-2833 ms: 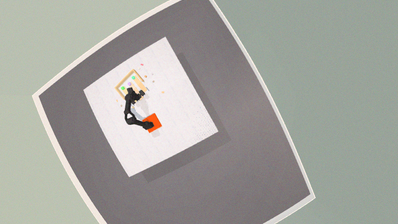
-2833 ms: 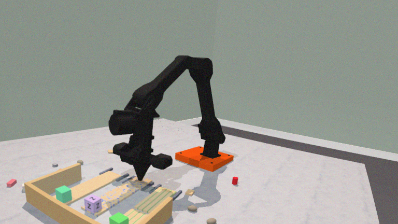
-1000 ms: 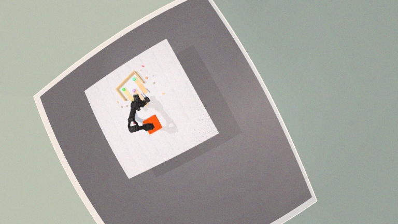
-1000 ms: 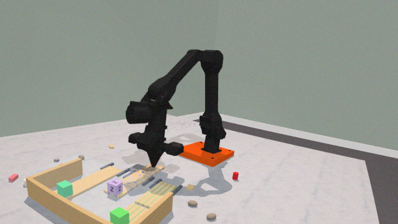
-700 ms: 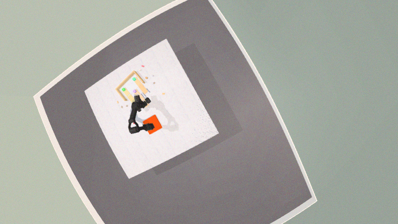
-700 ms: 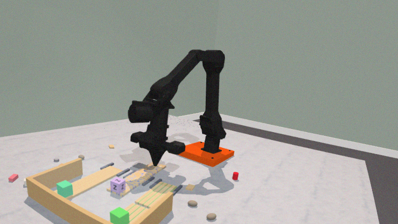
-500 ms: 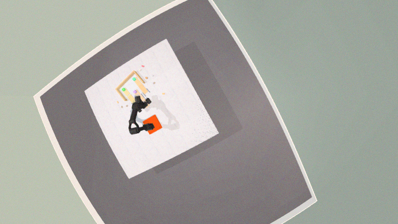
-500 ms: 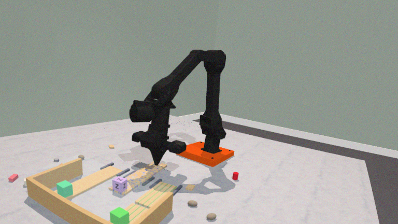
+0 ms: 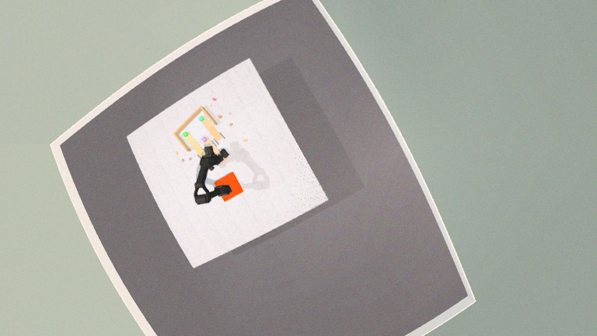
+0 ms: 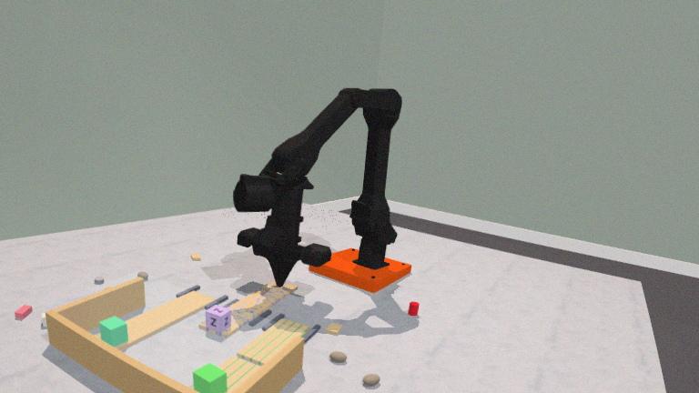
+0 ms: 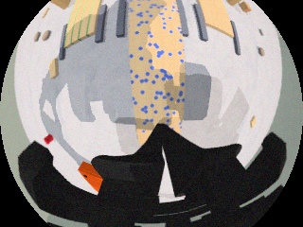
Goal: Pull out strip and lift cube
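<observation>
The purple cube (image 9: 203, 138) (image 10: 217, 319) marked Z sits on the far end of the blue-speckled strip (image 10: 252, 302) (image 11: 156, 61), the middle strip. A teal cube (image 9: 200, 118) (image 10: 113, 331) is by the far end of the plain strip (image 9: 212, 128) (image 10: 165, 314) (image 11: 215, 16). A green cube (image 9: 185, 134) (image 10: 209, 378) is on the green-striped strip (image 10: 278, 339) (image 11: 82, 24), which shows a break across it. My gripper (image 10: 279, 284) (image 11: 160, 127) is shut and empty, tips down at the speckled strip's near end, by its crosspiece. Contact is unclear; the tips are hidden in the top view.
A wooden wall (image 9: 188, 120) (image 10: 103, 352) surrounds the strips on three sides. Dark guide bars (image 10: 187, 290) (image 11: 121, 19) flank the strips. A red cylinder (image 10: 413, 308) (image 11: 48, 139), pebbles (image 10: 338, 356) and small blocks lie around. The arm stands on an orange base (image 9: 235, 180) (image 10: 345, 277).
</observation>
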Tool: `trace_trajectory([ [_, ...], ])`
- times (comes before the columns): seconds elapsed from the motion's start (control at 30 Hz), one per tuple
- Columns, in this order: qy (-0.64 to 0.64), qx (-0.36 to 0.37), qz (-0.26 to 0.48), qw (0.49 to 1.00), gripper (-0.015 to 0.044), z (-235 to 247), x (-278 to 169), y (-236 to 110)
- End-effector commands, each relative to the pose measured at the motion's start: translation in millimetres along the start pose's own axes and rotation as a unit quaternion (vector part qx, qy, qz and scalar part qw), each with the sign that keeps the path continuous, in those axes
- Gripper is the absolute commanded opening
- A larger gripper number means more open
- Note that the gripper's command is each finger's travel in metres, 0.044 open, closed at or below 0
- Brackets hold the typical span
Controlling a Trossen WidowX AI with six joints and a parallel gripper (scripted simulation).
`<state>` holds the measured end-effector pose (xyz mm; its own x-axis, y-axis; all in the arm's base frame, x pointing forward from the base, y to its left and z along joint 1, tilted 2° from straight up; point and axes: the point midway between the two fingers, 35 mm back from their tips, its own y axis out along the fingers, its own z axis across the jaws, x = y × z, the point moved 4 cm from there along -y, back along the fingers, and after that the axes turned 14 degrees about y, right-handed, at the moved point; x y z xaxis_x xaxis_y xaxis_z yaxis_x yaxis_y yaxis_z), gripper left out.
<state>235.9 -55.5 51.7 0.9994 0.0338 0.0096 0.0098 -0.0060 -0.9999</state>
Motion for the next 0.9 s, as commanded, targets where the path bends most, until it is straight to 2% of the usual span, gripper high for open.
trace_trajectory([
  [0.0, 0.001, -0.002, 0.013, 1.000, 0.0000, -3, -14, 4],
  [0.87, 0.001, -0.002, 0.014, 1.000, 0.0000, -8, -32, 4],
])
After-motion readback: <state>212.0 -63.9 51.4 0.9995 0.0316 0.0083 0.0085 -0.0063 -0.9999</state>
